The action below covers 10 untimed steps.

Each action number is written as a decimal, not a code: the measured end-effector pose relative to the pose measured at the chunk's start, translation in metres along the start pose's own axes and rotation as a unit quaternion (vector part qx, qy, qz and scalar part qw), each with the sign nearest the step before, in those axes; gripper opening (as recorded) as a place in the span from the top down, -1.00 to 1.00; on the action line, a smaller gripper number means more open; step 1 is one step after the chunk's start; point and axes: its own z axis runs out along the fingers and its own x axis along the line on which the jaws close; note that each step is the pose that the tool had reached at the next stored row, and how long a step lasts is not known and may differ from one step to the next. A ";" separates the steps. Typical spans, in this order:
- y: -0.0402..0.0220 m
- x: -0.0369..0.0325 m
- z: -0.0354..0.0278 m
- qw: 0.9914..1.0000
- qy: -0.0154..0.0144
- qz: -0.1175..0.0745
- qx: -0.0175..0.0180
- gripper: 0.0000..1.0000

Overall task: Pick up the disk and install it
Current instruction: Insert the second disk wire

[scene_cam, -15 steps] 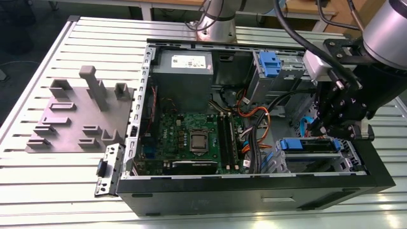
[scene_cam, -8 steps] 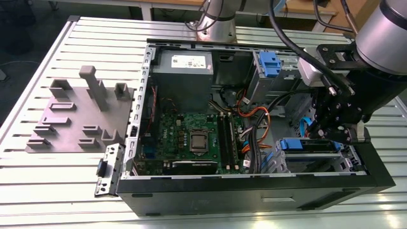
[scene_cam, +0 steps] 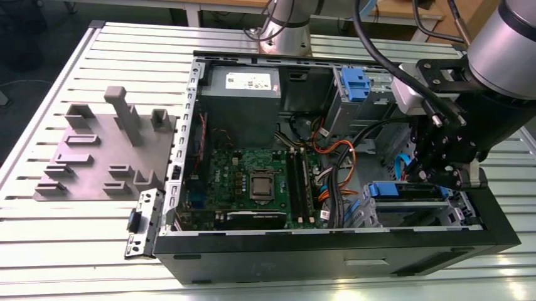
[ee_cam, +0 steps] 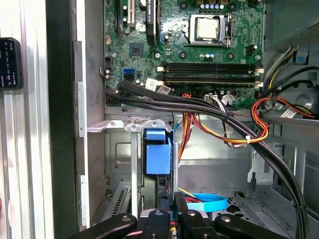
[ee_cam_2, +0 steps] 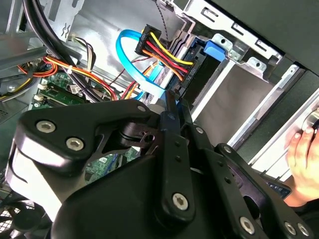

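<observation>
Disk (ee_cam: 158, 158) with its blue frame sits in the computer case's (scene_cam: 335, 251) drive bay, hand (scene_cam: 448, 175) close above, its grip impossible to tell; seating it needs a straight push.

The hand (scene_cam: 442, 177) hides part of the disk (scene_cam: 400, 190) behind it.

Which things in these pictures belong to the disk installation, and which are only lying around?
Belong to the job:
- the disk, in a bay of the open computer case
- the end effector, close by it

Lying about:
- the grey fixture plate
- the small metal bracket beside the case
- a person's hand
</observation>
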 end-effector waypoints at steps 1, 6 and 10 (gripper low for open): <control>0.0000 0.0000 0.0001 1.000 0.000 0.000 0.000 0.68; 0.0001 0.0007 0.0017 1.000 0.000 0.000 0.004 0.68; 0.0002 0.0013 0.0033 1.000 0.000 0.000 0.005 0.68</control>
